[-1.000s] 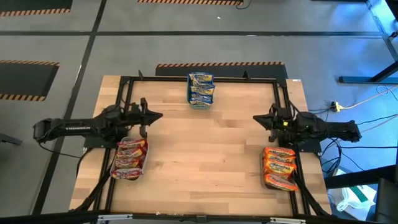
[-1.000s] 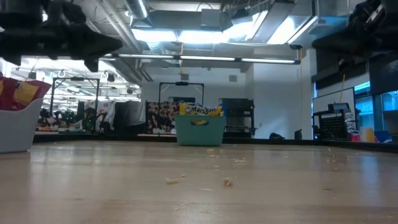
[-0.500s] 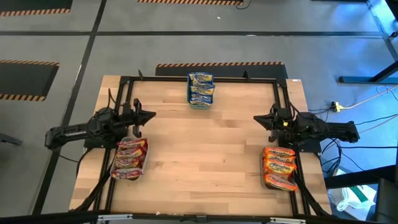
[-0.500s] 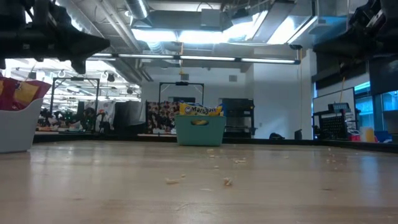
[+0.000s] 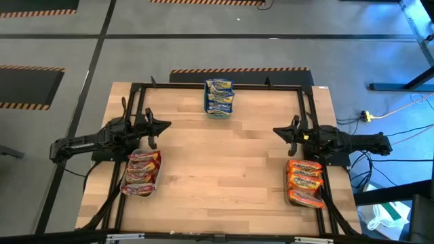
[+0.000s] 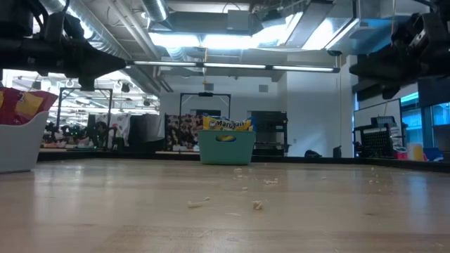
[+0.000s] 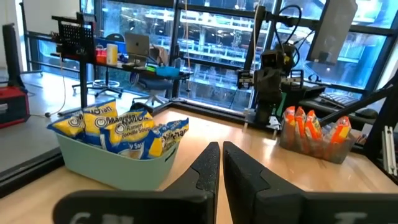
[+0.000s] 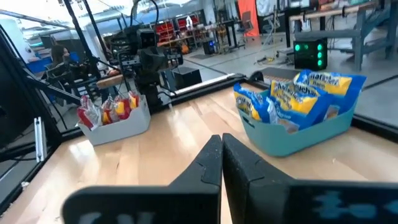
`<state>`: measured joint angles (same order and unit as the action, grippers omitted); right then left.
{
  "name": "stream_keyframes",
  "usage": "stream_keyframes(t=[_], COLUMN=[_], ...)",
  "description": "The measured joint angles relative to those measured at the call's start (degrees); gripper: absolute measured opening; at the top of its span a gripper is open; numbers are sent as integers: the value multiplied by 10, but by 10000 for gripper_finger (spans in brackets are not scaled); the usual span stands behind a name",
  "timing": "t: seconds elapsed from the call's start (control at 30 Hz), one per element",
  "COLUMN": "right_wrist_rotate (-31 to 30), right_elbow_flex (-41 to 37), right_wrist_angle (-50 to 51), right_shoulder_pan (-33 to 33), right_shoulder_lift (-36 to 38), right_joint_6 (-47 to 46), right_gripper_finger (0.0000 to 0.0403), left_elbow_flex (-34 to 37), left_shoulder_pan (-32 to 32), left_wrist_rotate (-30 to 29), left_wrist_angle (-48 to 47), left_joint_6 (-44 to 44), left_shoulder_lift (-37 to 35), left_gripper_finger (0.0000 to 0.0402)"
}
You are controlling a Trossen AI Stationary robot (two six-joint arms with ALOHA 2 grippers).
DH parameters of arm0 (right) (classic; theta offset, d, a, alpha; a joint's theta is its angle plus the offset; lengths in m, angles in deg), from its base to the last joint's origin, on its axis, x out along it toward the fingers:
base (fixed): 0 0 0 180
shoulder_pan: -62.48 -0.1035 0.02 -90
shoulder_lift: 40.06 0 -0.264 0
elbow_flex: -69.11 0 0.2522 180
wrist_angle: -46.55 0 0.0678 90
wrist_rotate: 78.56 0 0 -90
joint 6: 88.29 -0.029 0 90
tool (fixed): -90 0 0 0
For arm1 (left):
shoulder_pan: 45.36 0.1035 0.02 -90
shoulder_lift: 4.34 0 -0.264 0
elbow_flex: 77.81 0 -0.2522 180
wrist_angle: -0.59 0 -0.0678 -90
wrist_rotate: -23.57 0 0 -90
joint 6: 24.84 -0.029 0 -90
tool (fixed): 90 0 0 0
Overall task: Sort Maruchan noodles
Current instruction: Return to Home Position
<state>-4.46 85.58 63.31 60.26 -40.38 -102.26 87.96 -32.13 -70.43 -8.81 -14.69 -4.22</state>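
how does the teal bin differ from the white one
Colour: the teal bin versus the white bin. Contents: the teal bin holds blue-and-yellow packs; the white bin holds red-pink packs. Place: the teal bin sits mid far edge; the white bin sits at the left side. Both stand upright, filled with noodle packs.

**Noodles Matched by Colour to Three Trays**

The pale honey-toned wooden plank table [image 5: 224,163] carries a black metal frame [image 5: 176,86] along its edges. At twelve o'clock, blue-and-yellow crinkly plastic Maruchan noodle packets [image 5: 219,95] fill a teal plastic tray [image 6: 226,149]. At eight o'clock, red-pink noodle packets [image 5: 140,173] with yellow patches sit in a pale grey plastic tray [image 6: 15,144]. At four o'clock, orange noodle packets [image 5: 304,181] with red and yellow print lie in a dark grey tray [image 7: 314,148]. The jointed left robot arm [image 5: 88,144] and the right robot arm [image 5: 356,141] are both black. The grey floor [image 5: 203,54] bears orange-and-black hazard stripes [image 5: 239,70].
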Motion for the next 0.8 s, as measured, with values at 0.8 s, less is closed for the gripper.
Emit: stream_keyframes(t=[0.8], right_wrist_rotate=[159], right_elbow_flex=[-22], right_wrist_angle=[-39], right_shoulder_pan=[0], right_shoulder_lift=[0], right_joint_6=[54], right_gripper_finger=[1], left_elbow_flex=[0], left_shoulder_pan=[0], left_wrist_rotate=[0], left_wrist_angle=[-1], left_joint_6=[-2], left_shoulder_lift=[3], left_gripper_finger=[16])
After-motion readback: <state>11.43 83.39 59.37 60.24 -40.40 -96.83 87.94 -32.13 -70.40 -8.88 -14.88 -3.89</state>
